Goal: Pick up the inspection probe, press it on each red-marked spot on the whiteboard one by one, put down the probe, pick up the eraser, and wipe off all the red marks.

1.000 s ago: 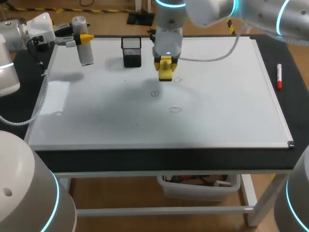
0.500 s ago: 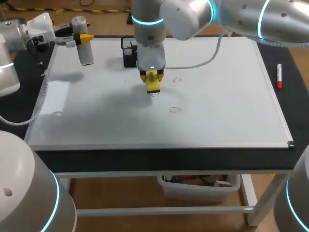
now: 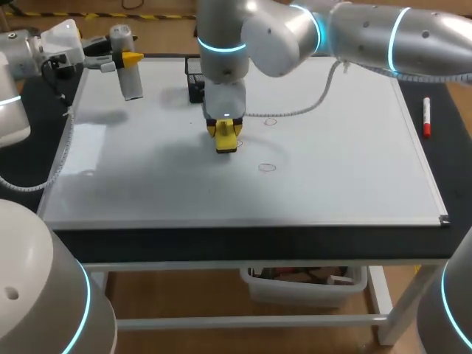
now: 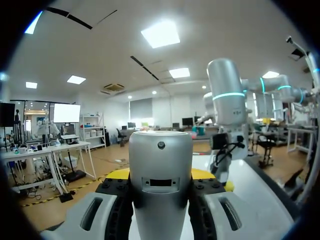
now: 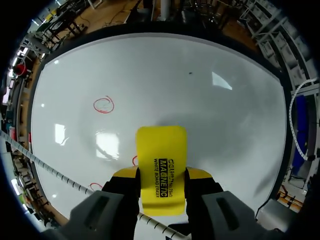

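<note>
- my right gripper (image 5: 162, 175) is closed on the yellow eraser (image 5: 161, 147); both fingers clamp its sides, and its pad faces down at the whiteboard (image 3: 332, 162).
- just beside the eraser's edge a red mark (image 5: 134, 160) shows in part. i cannot tell whether the pad touches the board.
- a second red mark (image 5: 95, 186) lies near my right finger, and a third (image 5: 103, 105) lies ahead, well apart; both look whole.
- my left gripper (image 4: 161, 176) is clamped on the inspection probe (image 4: 160, 155), held upright above the board's far left corner.
- judgement: the eraser pick-up is done and wiping is at its start, with all three marks left to clear.
- judgement: the probe is not set down, so that step is open; the pictures do not show whether the pressing was done.
</note>
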`<state>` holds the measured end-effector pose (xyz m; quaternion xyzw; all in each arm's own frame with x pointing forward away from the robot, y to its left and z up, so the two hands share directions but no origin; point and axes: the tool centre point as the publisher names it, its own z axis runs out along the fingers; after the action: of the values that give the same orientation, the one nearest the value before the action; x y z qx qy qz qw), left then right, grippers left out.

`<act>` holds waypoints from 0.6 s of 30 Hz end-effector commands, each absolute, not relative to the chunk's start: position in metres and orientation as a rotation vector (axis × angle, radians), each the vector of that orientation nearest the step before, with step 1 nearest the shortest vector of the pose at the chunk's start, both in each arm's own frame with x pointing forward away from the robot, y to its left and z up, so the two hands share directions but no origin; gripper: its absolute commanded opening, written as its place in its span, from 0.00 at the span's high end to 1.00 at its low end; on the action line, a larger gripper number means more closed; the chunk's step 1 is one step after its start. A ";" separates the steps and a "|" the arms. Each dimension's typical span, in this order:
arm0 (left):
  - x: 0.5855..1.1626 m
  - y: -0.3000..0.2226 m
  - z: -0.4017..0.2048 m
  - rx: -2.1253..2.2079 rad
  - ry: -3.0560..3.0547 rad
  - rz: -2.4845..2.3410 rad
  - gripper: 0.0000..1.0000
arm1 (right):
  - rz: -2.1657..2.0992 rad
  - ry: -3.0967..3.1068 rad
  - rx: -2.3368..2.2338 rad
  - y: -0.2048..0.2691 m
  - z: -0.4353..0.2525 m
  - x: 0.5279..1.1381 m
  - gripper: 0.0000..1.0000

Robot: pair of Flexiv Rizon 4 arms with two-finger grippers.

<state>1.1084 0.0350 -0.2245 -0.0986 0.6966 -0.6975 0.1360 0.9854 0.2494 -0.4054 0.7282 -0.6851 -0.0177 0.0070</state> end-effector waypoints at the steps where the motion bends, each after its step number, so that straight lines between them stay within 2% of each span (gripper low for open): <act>1: 1.109 0.035 -0.225 -0.280 2.015 -2.022 1.00 | -0.058 -2.133 2.277 0.252 -0.410 0.989 1.00; 18: 1.109 0.035 -0.225 -0.280 2.015 -2.022 1.00 | -0.102 -2.096 2.247 0.248 -0.429 0.985 1.00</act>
<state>1.1084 0.0349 -0.2245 -0.0985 0.6966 -0.6975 0.1360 0.9820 0.2472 -0.4278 0.7297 -0.6823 -0.0334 0.0300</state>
